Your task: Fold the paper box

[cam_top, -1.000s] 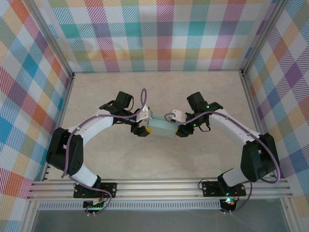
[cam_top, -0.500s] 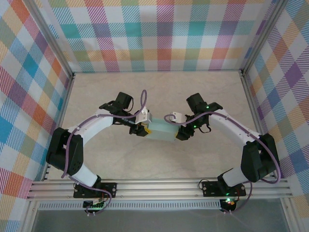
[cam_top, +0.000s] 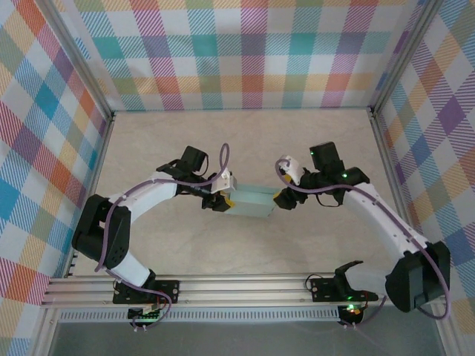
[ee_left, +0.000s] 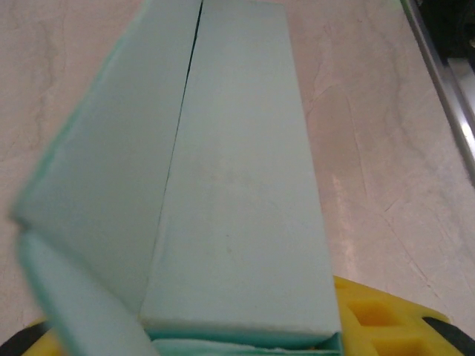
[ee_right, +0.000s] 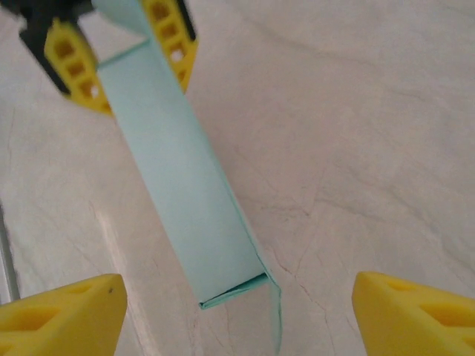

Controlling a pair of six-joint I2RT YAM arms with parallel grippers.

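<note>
At mid-counter (cam_top: 237,141), the right gripper (cam_top: 282,197) now stands spread, released; the left gripper (cam_top: 223,199) alone pinches the paper box (cam_top: 252,202), end flap unclosed.

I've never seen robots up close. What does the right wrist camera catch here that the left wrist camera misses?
Only the right wrist view shows the right arm's own yellow fingers spread wide, apart from the pale mint-teal paper box, plus the box's full length and its unclosed near end. Only the left wrist view shows the seam between two box panels close up, and a metal rail. Both show the box, the left arm's yellow fingers gripping it, and the pale marbled table.
</note>
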